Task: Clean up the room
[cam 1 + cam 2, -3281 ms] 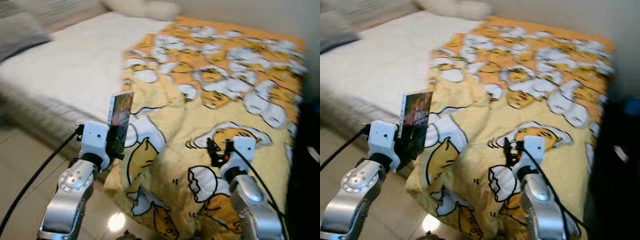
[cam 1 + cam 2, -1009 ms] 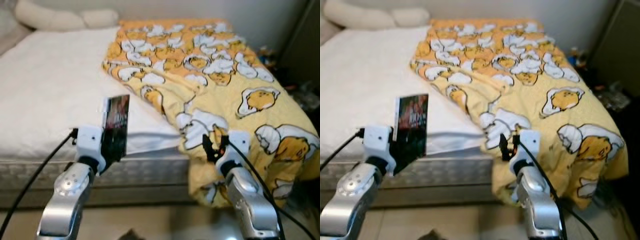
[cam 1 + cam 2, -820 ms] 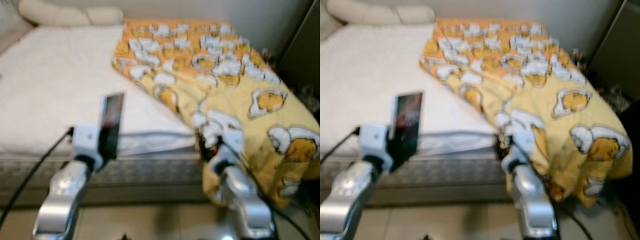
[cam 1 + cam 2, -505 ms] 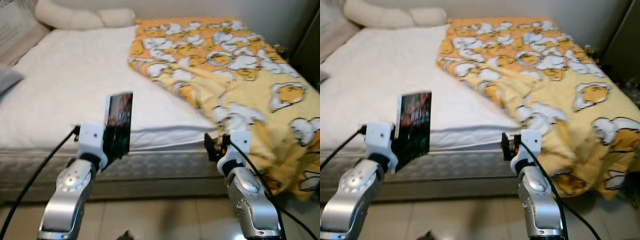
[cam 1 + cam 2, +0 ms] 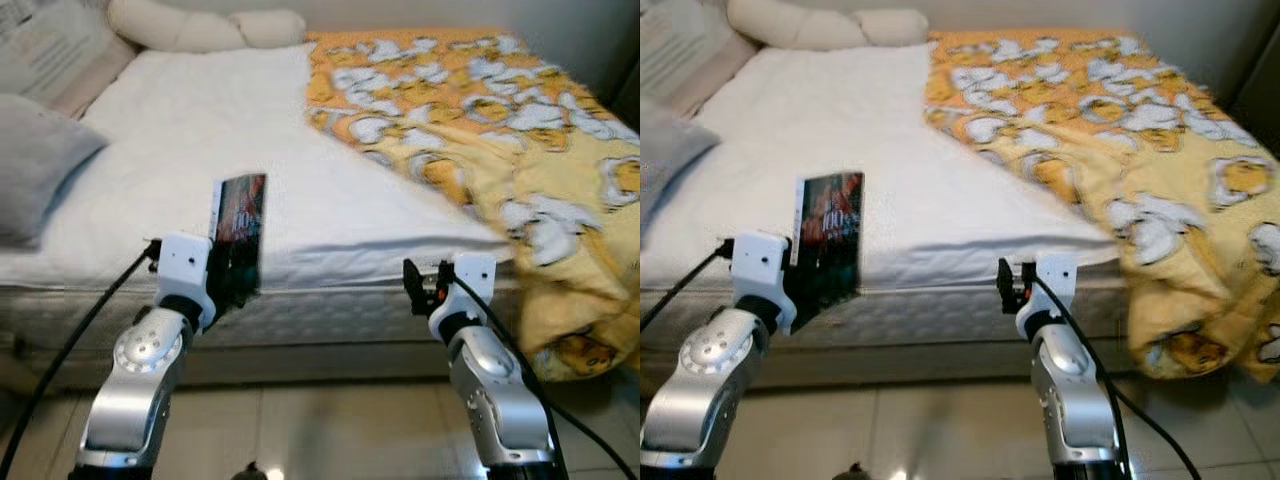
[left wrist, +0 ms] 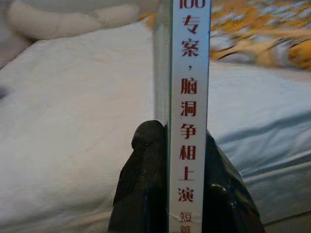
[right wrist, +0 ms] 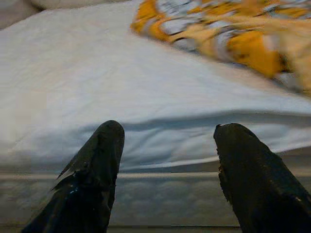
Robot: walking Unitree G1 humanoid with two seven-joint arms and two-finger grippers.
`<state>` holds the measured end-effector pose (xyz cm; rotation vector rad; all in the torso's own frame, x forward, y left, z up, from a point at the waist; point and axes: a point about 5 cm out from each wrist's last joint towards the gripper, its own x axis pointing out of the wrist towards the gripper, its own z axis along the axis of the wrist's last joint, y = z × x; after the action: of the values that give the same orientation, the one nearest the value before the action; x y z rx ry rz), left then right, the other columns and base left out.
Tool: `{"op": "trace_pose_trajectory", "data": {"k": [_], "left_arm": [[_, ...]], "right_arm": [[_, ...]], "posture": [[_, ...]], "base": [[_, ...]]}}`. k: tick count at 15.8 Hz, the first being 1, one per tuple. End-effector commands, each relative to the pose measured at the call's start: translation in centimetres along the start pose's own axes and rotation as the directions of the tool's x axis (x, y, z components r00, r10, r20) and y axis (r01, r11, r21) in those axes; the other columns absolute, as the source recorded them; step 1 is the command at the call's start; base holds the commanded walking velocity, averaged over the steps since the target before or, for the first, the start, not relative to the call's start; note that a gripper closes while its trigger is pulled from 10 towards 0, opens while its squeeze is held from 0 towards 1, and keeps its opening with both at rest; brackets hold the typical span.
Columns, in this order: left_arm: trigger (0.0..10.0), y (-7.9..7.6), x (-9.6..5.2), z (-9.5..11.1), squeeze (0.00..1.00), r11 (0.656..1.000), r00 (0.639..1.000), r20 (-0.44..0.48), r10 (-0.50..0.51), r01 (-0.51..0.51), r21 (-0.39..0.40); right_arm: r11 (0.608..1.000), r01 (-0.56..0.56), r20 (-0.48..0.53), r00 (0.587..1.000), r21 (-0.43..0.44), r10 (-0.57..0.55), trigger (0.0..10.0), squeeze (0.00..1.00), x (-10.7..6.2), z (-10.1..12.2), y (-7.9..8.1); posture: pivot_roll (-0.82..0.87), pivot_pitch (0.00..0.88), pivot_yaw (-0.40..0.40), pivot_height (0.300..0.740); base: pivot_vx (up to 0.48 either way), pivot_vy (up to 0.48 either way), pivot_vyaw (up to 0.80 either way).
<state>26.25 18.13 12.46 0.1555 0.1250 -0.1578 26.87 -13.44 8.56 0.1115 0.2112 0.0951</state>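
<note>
- White sheet covers the bed [image 5: 250, 150] in front of me; I am facing its long side, with the mattress edge just ahead of both grippers.
- Left gripper [image 5: 232, 283] is raised in front of the mattress edge. Its two black fingers [image 6: 146, 184] are clamped on the lower part of a book [image 5: 240, 235], one finger on each cover.
- The book stands upright in the grip, its dark printed cover showing in the head views. In the left wrist view I see its white spine [image 6: 190, 111] edge-on, with red Chinese characters running down it.
- Right gripper [image 5: 422, 287] is held at about the same height, near the mattress edge and well apart from the book. Its fingers [image 7: 95, 170] are spread wide with nothing between them; past them I see the white sheet and the quilted side of the mattress.
- A yellow blanket [image 5: 500, 120] with a white-and-orange cartoon print lies across the right part of the bed, its near end spilling over the mattress corner [image 5: 1200, 310] toward the floor.
- A grey pillow [image 5: 40, 170] lies at the left edge of the bed. A long cream bolster [image 5: 200, 28] runs along the far side, against the wall.
- Floor [image 5: 930, 430] below is pale, glossy tile. Black cables trail from both wrists.
</note>
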Motion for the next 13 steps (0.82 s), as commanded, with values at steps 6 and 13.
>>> {"op": "trace_pose_trajectory", "data": {"k": [6, 13], "left_arm": [[10.0, 0.24, -0.11, 0.45, 0.00, 1.000, 0.999, 0.030, 0.009, -0.009, 0.008], [10.0, 0.68, -0.22, 0.38, 0.00, 0.999, 0.998, 0.033, 0.045, -0.045, -0.014]], "right_arm": [[1.000, -0.005, 0.027, 1.000, -0.010, 0.006, 10.0, 0.00, -0.08, 0.49, 0.07], [1.000, -0.007, 0.028, 1.000, -0.014, 0.007, 10.0, 0.00, -0.15, 0.52, 0.16]], "posture": [[0.01, 0.000, 0.016, 0.740], [0.01, 0.000, 0.016, 0.740]], "base": [[0.000, 0.468, 0.00], [0.000, 0.432, 0.00]]}}
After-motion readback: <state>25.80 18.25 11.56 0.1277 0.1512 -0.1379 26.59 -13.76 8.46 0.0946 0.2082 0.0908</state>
